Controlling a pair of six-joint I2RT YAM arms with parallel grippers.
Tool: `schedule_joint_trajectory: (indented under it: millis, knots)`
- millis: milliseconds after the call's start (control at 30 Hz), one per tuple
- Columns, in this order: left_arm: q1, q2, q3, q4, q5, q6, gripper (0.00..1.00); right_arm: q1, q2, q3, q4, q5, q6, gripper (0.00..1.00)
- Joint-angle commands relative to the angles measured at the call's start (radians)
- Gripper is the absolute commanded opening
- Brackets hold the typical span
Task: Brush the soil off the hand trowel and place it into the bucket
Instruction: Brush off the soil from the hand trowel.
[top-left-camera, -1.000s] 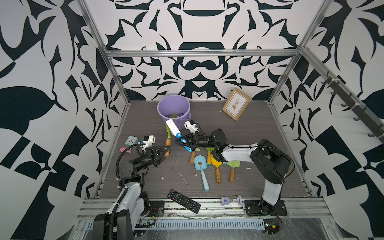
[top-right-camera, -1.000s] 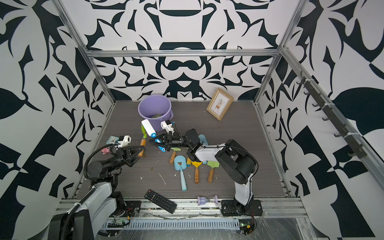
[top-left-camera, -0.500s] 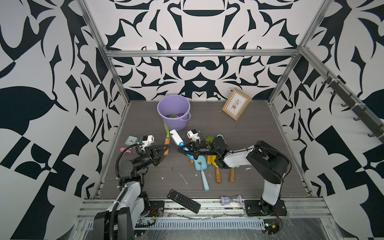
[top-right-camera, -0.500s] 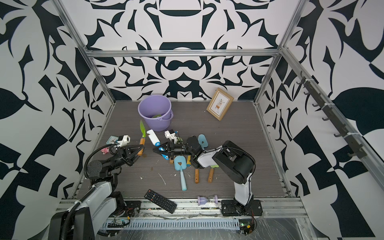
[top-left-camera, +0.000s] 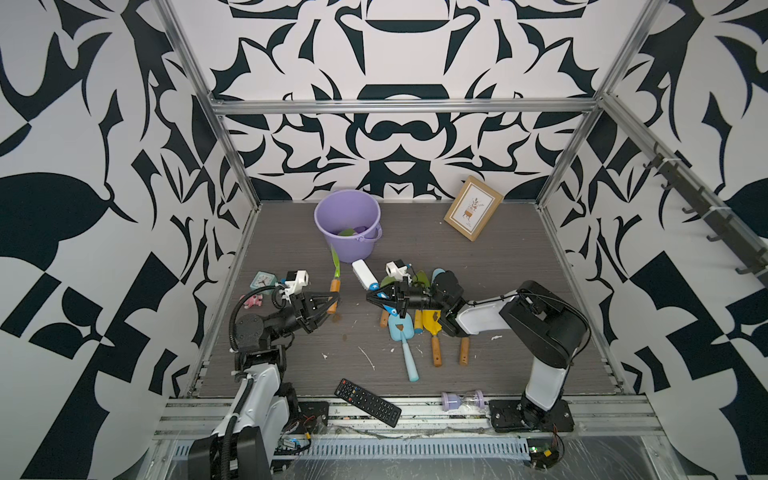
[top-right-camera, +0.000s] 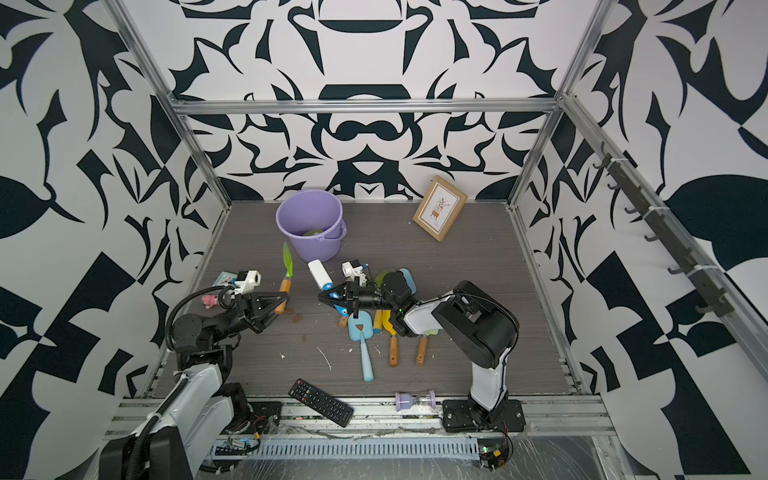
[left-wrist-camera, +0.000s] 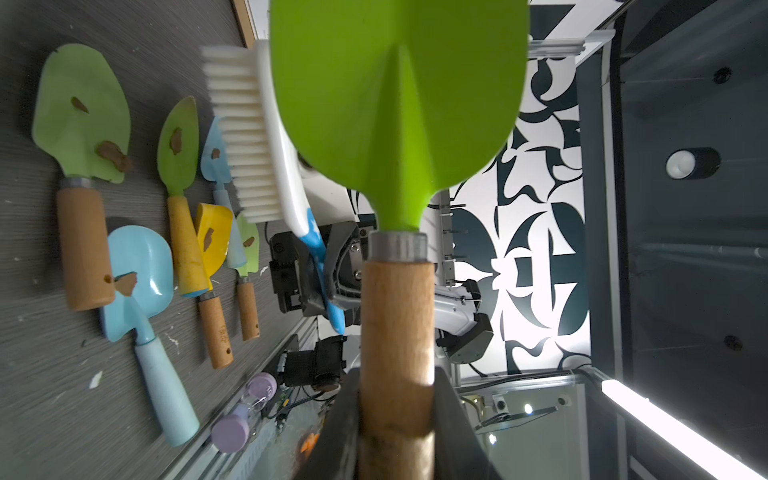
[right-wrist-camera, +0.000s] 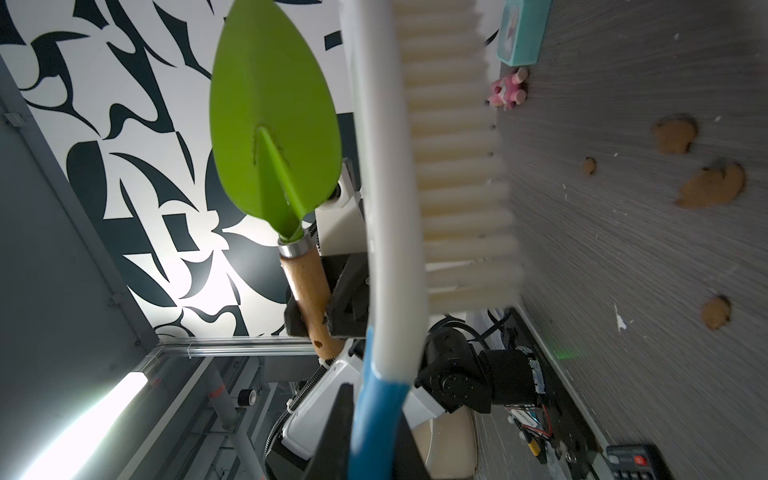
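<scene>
The left gripper (top-left-camera: 330, 301) clamped the lime-green wooden-handled trowel (top-left-camera: 335, 265) blade-raised so the white-bristled plastic brush (top-left-camera: 363, 273), clamped in the right gripper (top-left-camera: 372, 297) at three o'clock, could sweep it.

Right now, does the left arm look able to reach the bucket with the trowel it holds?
Probably yes: the bucket stands open just beyond the trowel, with bare floor between; the brush in the right pincer hangs aside.

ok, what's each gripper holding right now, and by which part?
Left gripper: green-bladed hand trowel, clamped by its wooden handle. Right gripper: white plastic bristle brush, clamped by its blue handle end.
</scene>
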Motion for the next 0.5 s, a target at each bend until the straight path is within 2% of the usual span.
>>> schedule_joint_trajectory:
  millis: [0, 33, 67, 100, 167, 200, 233, 333, 467]
  knots:
    - [-0.001, -0.099, 0.086, -0.529, -0.002, 0.352, 0.00, -0.024, -0.032, 0.030, -0.038, -0.057, -0.059, 0.00]
    - [-0.001, -0.153, 0.156, -0.885, -0.060, 0.567, 0.00, -0.027, -0.037, 0.037, -0.074, -0.065, -0.083, 0.00]
    - [-0.001, -0.205, 0.286, -1.339, -0.209, 0.863, 0.00, -0.029, -0.045, 0.051, -0.122, -0.075, -0.106, 0.00]
    - [-0.003, -0.218, 0.403, -1.628, -0.358, 1.064, 0.00, -0.032, -0.049, 0.072, -0.173, -0.089, -0.135, 0.00]
    - [-0.001, -0.196, 0.546, -1.868, -0.473, 1.243, 0.00, -0.041, -0.067, 0.103, -0.264, -0.104, -0.186, 0.00]
    - [-0.001, -0.180, 0.611, -1.973, -0.548, 1.300, 0.00, -0.046, -0.077, 0.122, -0.325, -0.113, -0.222, 0.00]
    - [-0.001, -0.170, 0.632, -2.003, -0.556, 1.302, 0.00, -0.050, -0.090, 0.139, -0.396, -0.118, -0.264, 0.00]
    - [-0.003, -0.149, 0.648, -2.029, -0.594, 1.292, 0.00, -0.051, -0.150, 0.212, -0.753, -0.091, -0.497, 0.00]
    - [-0.003, -0.146, 0.669, -2.031, -0.623, 1.301, 0.00, -0.050, -0.277, 0.296, -1.197, 0.028, -0.818, 0.00]
